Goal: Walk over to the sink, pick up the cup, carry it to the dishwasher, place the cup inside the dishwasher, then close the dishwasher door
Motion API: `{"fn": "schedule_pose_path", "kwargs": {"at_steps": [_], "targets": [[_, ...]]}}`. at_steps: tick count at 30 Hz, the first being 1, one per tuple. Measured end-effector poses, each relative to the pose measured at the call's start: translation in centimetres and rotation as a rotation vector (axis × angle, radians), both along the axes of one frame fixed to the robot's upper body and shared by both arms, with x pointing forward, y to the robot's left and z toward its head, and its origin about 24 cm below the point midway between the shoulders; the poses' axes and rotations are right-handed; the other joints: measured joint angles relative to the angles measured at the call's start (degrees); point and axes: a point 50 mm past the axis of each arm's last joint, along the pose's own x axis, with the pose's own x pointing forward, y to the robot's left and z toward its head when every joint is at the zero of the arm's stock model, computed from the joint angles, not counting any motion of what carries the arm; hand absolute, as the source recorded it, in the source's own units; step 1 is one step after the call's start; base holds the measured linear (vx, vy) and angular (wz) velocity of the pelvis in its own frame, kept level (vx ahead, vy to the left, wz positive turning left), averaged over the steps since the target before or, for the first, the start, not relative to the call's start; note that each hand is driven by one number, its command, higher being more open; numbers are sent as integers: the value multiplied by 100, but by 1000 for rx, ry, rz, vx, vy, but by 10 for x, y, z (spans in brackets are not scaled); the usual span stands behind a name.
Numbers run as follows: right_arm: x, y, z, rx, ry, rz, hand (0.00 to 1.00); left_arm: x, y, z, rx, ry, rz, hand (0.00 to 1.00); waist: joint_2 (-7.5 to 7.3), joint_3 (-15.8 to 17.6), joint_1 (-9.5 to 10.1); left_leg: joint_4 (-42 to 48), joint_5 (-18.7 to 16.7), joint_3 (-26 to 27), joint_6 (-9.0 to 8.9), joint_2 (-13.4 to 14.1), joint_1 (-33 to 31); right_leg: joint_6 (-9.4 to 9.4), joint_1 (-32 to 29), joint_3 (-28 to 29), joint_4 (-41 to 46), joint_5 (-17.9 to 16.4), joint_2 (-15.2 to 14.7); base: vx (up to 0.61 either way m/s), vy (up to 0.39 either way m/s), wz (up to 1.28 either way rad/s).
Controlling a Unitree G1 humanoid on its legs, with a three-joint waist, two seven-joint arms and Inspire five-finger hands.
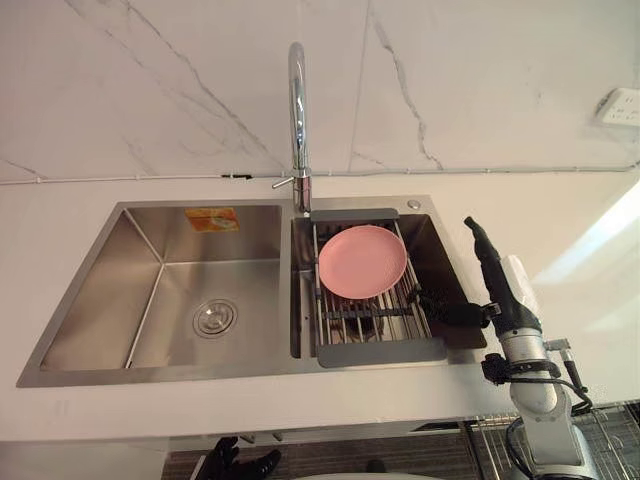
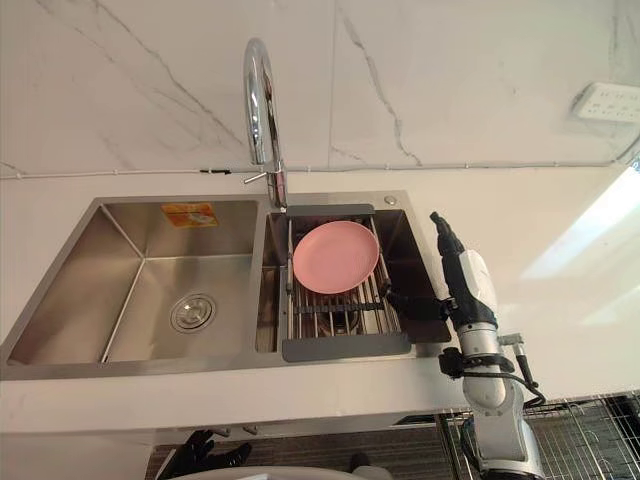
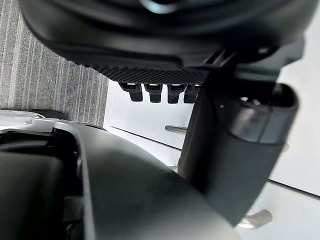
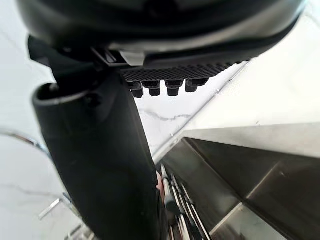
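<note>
Hovering at the sink [image 1: 150,375] rim, right hand [image 1: 497,275], fingers [image 1: 480,240] straight, empty.

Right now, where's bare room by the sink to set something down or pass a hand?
Free: the left basin, bare but for its drain; the white counter between the right basin and the wall socket. Crowded: the right basin, spanned by a drying rack carrying a pink plate, the right hand over its right edge.
</note>
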Motion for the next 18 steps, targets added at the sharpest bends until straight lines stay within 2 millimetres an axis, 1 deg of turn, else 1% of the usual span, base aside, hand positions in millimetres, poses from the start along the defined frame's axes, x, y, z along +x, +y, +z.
{"fn": "schedule_pose_path", "kwargs": {"at_steps": [4,8,12,15,18], "targets": [[3,8,-2,-55,-10,14,100,0,0,0,-4,-3,-5,100,0,-1,15,-1,8,-10,-5,0,-5,1,0,-9,-6,0,0,-31,-19,1],[4,10,-1,-100,-19,13,100,1,-1,0,-8,-5,-10,100,-2,-3,30,-22,32,-22,-3,0,-5,0,-1,-20,-5,1,1,-43,-23,2],[5,16,-4,-98,-13,35,100,1,-1,0,-10,-5,-18,100,-6,-17,31,-95,91,-31,-6,0,-2,-2,-32,-32,4,3,4,-45,-29,2],[10,21,-8,-92,3,56,100,1,-1,0,-12,-6,-21,100,-10,-20,36,-96,100,-37,-1,-1,-2,-2,-32,-37,9,5,3,-41,-24,1],[14,25,-11,-104,8,70,100,2,-1,1,-17,-11,-27,100,-20,-27,89,-96,103,-42,-1,-1,-2,0,-30,-43,9,6,2,-36,-20,1]]}}
